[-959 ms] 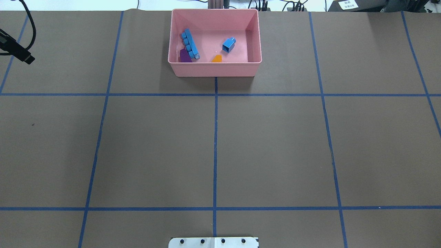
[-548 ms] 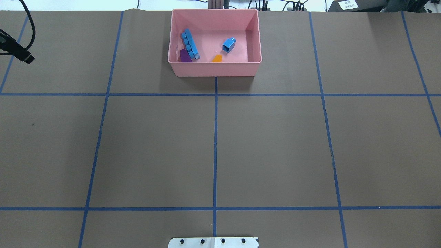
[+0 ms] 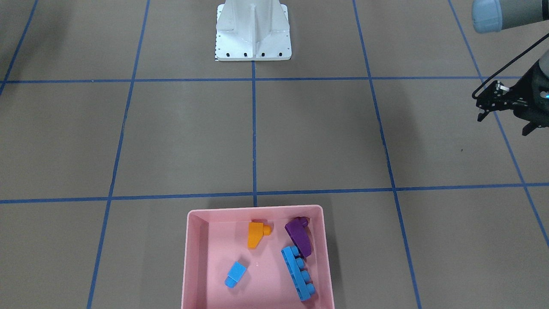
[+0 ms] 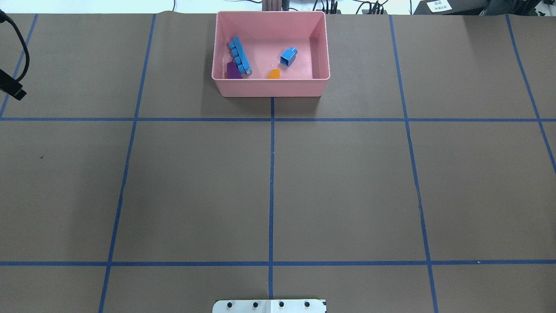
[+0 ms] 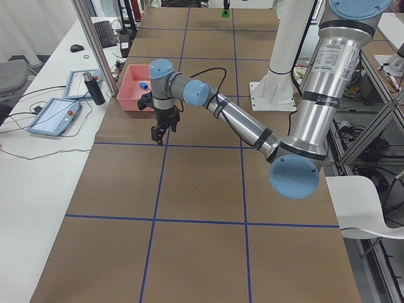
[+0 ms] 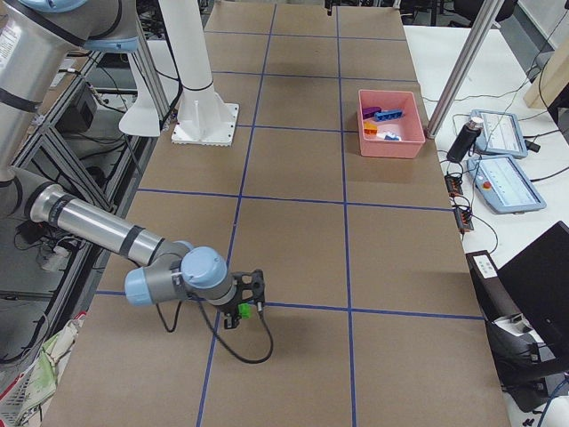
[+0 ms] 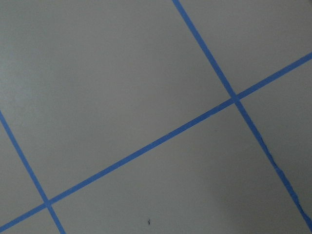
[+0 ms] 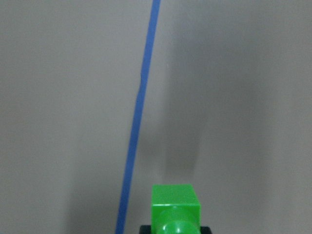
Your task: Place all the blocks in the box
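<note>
The pink box (image 4: 269, 89) stands at the table's far middle. In it lie the long light-blue block (image 4: 240, 55), the purple sloped block (image 4: 233, 71), the orange block (image 4: 273, 74) and the small light-blue block (image 4: 288, 56). My left gripper (image 3: 505, 122) hovers open and empty over the table's left side, well away from the box (image 3: 191, 257). The green block (image 8: 175, 204) fills the bottom of the right wrist view, lifted above the brown table. My right gripper (image 6: 249, 307) is shut on it, far out at the table's right end.
The white robot base (image 3: 253, 30) stands at the near middle edge. Blue tape lines (image 4: 271, 174) divide the brown table cover. Two tablets (image 6: 502, 182) and a dark bottle (image 6: 460, 142) lie on the white bench beyond the box.
In the overhead view the left gripper has slid further left and toward the robot, now showing only at the frame's edge. The box and its blocks have not moved.
</note>
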Motion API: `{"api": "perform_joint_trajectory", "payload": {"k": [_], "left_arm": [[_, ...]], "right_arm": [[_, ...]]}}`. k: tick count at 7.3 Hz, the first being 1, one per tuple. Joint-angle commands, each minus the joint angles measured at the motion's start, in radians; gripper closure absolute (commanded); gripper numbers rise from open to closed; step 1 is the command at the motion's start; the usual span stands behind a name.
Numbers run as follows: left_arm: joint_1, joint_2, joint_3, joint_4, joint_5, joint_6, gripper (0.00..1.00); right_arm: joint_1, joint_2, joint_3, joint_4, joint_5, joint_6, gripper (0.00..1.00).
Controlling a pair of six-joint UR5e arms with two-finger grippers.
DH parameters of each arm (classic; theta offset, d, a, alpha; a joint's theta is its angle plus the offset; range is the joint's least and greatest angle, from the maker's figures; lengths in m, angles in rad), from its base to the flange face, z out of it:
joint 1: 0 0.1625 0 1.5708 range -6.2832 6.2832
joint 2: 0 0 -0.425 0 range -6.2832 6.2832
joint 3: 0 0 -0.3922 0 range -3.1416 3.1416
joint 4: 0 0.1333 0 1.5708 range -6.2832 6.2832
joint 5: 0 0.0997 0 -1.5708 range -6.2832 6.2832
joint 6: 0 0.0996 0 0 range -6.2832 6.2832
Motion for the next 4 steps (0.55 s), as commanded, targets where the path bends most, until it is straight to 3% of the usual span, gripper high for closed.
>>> {"api": "perform_joint_trajectory", "payload": {"k": [1,3,4], "left_arm": [[-0.003,0.030,0.007,-0.002,-0.003,0.003,0.00],[-0.070,0.109,0.006,-0.020,-0.001,0.012,0.00],[-0.134,0.158,0.009,-0.064,-0.009,0.123,0.00]], "right_arm": [[0.010,0.269,0.081,-0.371,-0.007,0.001,1.00],[-0.005,0.513,0.084,-0.633,0.003,0.015,1.00],[-0.043,0.611,0.084,-0.696,0.003,0.091,1.00]]}}
